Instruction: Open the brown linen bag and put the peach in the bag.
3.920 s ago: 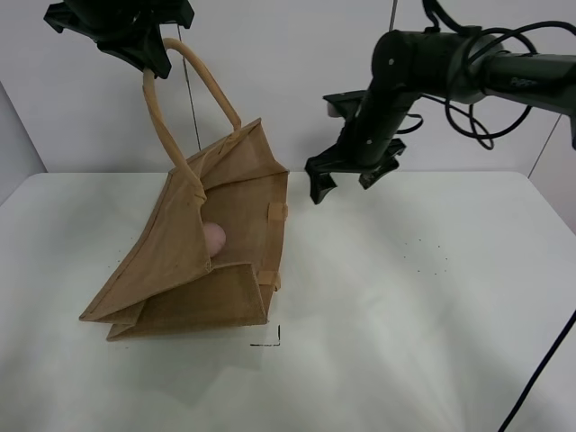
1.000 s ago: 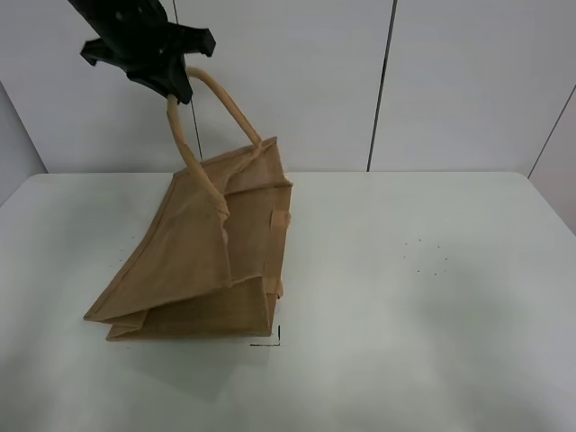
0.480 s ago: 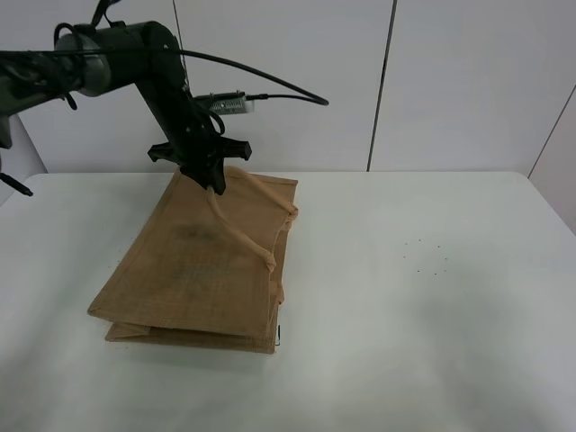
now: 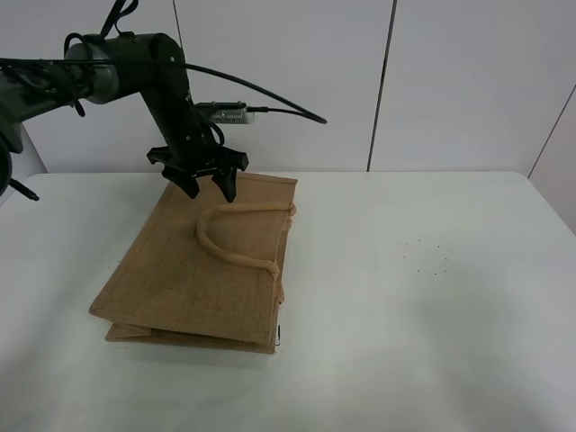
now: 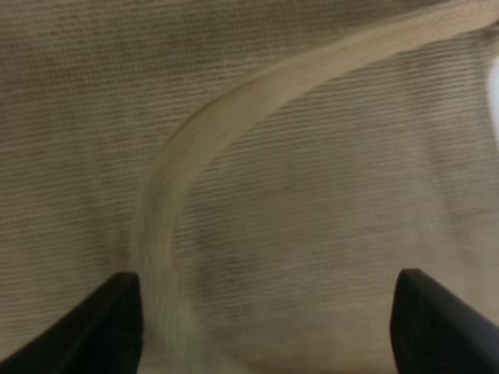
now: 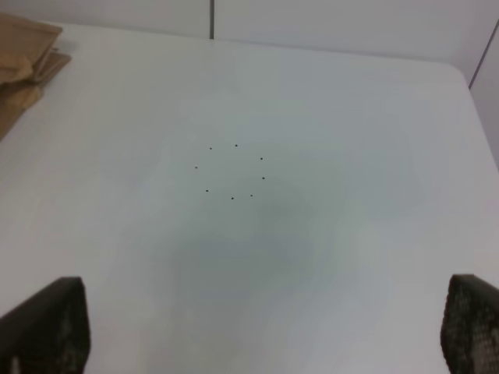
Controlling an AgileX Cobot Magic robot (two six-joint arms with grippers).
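The brown linen bag (image 4: 193, 270) lies collapsed flat on the white table, one beige loop handle (image 4: 236, 236) resting on top of it. My left gripper (image 4: 209, 187) hovers open just over the bag's far edge, holding nothing. In the left wrist view the handle (image 5: 226, 125) curves across the burlap (image 5: 327, 226) between the spread fingertips (image 5: 105, 323). The peach is hidden. My right gripper (image 6: 265, 335) is open over bare table, away from the bag; only a corner of the bag (image 6: 23, 54) reaches into its view. The right arm is outside the exterior view.
The white table (image 4: 423, 297) carries a ring of small dark dots (image 4: 427, 256) right of the bag, also seen as dots (image 6: 232, 171) below the right wrist. A grey panelled wall stands behind. A black corner mark (image 4: 279, 335) sits at the bag's near right corner.
The left arm lowered the bag from hanging by its handle to lying flat. Then the left gripper opened and let the handle drop onto the bag.
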